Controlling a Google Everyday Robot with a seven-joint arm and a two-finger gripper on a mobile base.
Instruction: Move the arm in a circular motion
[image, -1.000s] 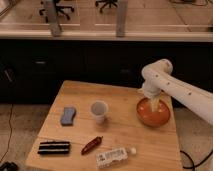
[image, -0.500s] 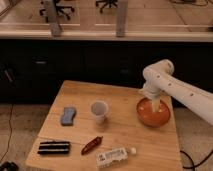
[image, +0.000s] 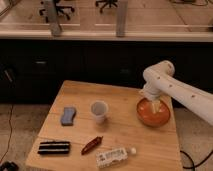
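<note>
The glossy white arm (image: 175, 87) reaches in from the right edge over the wooden table (image: 120, 100). Its bulbous joint sits above the table's right side, and a short segment points down from it. The pale cream gripper (image: 153, 106) hangs at the end, just over or inside an orange bowl (image: 155, 116) at the table's right.
On the table stand a white cup (image: 99, 111) in the middle, a blue sponge (image: 68, 115) to the left, a dark snack bar (image: 54, 147) at front left, a red-brown chili pepper and a lying plastic bottle (image: 116, 156) at the front. A dark counter (image: 75, 55) runs behind.
The arm's joint and gripper have shifted slightly over the orange bowl, staying above it. The objects on the table have not moved.
</note>
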